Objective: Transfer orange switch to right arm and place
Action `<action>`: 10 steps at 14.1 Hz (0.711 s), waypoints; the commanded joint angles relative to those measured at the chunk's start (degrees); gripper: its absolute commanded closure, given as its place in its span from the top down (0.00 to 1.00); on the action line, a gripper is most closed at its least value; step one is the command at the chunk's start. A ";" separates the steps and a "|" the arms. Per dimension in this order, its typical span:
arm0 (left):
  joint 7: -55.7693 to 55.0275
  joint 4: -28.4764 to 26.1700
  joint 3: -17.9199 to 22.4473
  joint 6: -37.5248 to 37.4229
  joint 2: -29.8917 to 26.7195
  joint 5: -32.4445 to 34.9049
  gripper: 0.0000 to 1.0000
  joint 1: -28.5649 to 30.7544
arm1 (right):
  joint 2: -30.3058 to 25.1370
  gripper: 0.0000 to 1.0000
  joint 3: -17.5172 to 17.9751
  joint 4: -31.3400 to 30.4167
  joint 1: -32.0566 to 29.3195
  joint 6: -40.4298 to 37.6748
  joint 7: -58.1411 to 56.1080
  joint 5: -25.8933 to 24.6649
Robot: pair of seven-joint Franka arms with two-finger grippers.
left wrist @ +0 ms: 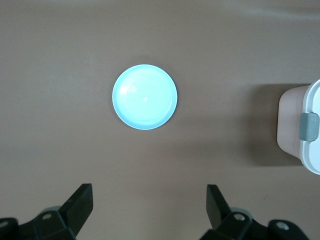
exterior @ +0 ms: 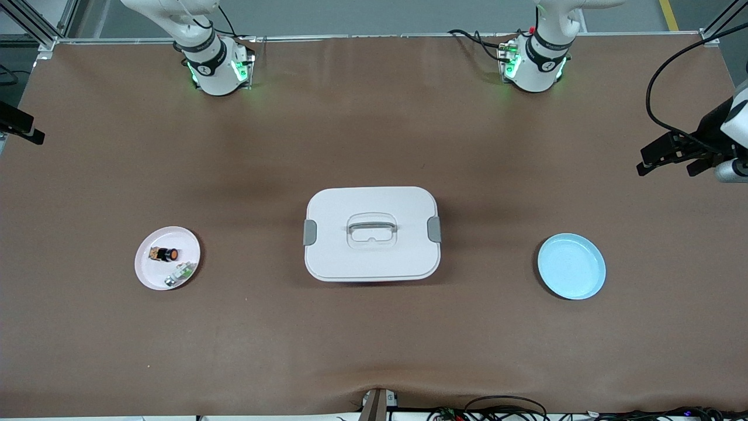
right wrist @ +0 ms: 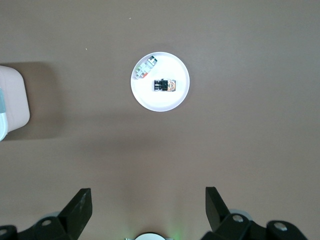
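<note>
Front view: lower left of frame, glossy round pink plate (exterior: 146,275) bearing stubby cylindrical orange switch (exterior: 169,254); matte brown table (exterior: 374,351). Left gripper (left wrist: 150,206) and right gripper (right wrist: 148,205) spread wide, empty, aloft.

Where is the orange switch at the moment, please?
The orange switch lies on the pink plate toward the right arm's end of the table, beside the small green-and-silver part, which is nearer the front camera.

Two plates sit on the brown tabletop (exterior: 374,339): one pink plate (exterior: 147,275) and one blue plate (exterior: 571,266). One white lidded box (exterior: 372,241) stands between them. The pink plate carries two small parts: one orange switch (exterior: 168,254) and one green-white-silver part (exterior: 180,275).
</note>
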 commanded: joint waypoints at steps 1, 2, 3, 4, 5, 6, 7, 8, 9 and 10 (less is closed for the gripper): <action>-0.87 1.33 -0.21 -0.22 0.57 1.31 1.00 0.09 | -0.93 1.00 0.37 -0.16 -0.11 -0.58 0.11 1.14; -0.87 1.33 -0.21 -0.22 0.66 1.31 1.00 0.09 | -0.93 1.00 0.63 -0.16 -0.02 -0.58 0.20 1.05; -0.87 1.33 -0.21 -0.22 0.66 1.31 1.00 0.09 | -0.93 1.00 0.72 -0.24 -0.02 -0.58 0.28 1.14; -0.87 1.33 -0.21 -0.22 0.66 1.31 1.00 0.09 | -1.01 1.00 0.72 -0.16 -0.02 -0.58 0.20 1.14; -0.87 1.33 -0.21 -0.22 0.66 1.31 1.00 0.09 | -0.93 1.00 0.72 -0.16 -0.02 -0.58 0.02 1.14; -0.87 1.33 -0.21 -0.22 0.66 1.31 1.00 0.09 | -1.01 1.00 0.81 -0.16 -0.02 -0.58 0.02 1.23; -0.96 1.33 -0.21 -0.22 0.66 1.31 1.00 0.09 | -1.01 1.00 0.89 -0.16 -0.02 -0.58 0.02 1.40; -0.96 1.33 -0.21 -0.22 0.66 1.31 1.00 0.09 | -1.01 1.00 1.07 -0.24 0.07 -0.85 -0.07 1.49; -0.96 1.33 -0.21 -0.22 0.66 1.40 1.00 0.09 | -1.01 1.00 1.07 -0.16 0.24 -0.94 -0.07 1.49; -0.96 1.33 -0.21 -0.22 0.66 1.32 1.00 0.00 | -1.01 1.00 1.07 -0.16 0.24 -0.94 -0.07 1.49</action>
